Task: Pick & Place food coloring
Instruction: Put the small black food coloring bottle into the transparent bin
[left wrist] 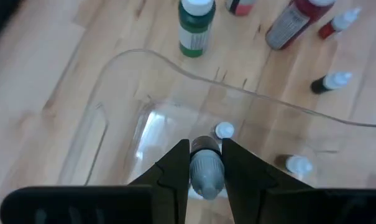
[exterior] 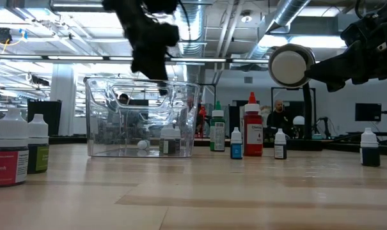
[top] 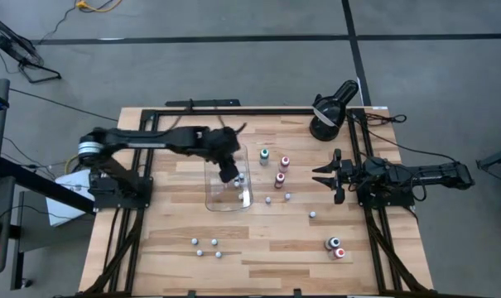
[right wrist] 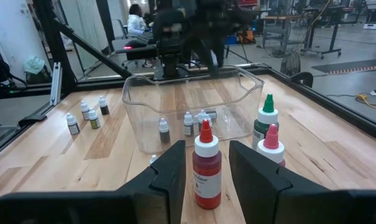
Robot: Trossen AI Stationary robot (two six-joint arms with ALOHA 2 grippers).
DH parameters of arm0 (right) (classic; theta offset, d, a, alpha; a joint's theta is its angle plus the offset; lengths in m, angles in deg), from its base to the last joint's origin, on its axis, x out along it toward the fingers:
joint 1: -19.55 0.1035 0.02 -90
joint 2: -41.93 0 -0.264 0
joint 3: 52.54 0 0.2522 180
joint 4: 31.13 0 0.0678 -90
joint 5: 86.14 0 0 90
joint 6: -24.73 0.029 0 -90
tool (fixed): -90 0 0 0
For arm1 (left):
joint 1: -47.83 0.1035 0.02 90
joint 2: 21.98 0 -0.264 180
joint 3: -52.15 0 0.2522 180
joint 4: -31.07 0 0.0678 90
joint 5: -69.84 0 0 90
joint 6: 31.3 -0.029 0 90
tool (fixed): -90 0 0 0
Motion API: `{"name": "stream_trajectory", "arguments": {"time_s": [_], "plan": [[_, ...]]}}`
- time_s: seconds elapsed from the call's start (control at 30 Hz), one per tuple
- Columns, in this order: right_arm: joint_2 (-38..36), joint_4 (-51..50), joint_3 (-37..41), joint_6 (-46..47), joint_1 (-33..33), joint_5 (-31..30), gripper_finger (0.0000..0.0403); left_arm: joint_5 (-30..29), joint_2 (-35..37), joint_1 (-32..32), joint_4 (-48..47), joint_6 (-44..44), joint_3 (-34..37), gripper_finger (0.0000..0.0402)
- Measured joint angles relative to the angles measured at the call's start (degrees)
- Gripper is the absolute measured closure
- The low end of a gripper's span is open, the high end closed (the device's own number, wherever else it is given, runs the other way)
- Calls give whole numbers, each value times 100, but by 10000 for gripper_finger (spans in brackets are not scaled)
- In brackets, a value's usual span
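Note:
My left gripper (top: 228, 172) hangs over the clear plastic tray (top: 213, 194), shut on one small food coloring bottle (left wrist: 206, 169) with a grey and dark body. Other tiny bottles stand on the tray floor (left wrist: 224, 130) (left wrist: 298, 165). Larger food coloring bottles with green (top: 264, 155) and red (top: 285, 162) caps stand just right of the tray. More small bottles stand near the front edge (top: 205, 247) and at the front right (top: 335, 246). My right gripper (top: 323, 176) waits open at the table's right side, nothing between its fingers. My left gripper pinches the small bottle's sides (left wrist: 206, 180) between its two fingers, with the bottle's dark end (left wrist: 205, 146) sticking out past the fingertips. The fingers slant downward from the table's left, over the tray. The bottle is lifted clear above the tray floor.
A black round lamp-like device (top: 331, 112) stands at the far right corner. A red bottle (right wrist: 206, 168) and a pink-capped one (right wrist: 271, 146) stand a short way in front of my right gripper. Bare wood lies at the table's near middle.

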Motion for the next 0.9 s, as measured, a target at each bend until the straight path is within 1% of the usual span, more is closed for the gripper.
{"name": "stream_trajectory", "arguments": {"time_s": [0.1,0.23,0.4,0.7,0.9], "plan": [[0,0,1,0,-2,0,290,120,-446,45,-54,-167,-214,327],[-1,0,0,0,-2,0,290,120,-931,49,-122,-203,-429,327],[1,0,0,2,0,0,290,108,-1349,47,-174,-397,-511,327],[1,0,2,0,0,0,290,-309,-1651,47,-147,-643,-522,327],[-1,-3,2,1,-1,0,290,-335,-1654,40,-154,-790,-520,327]]}}
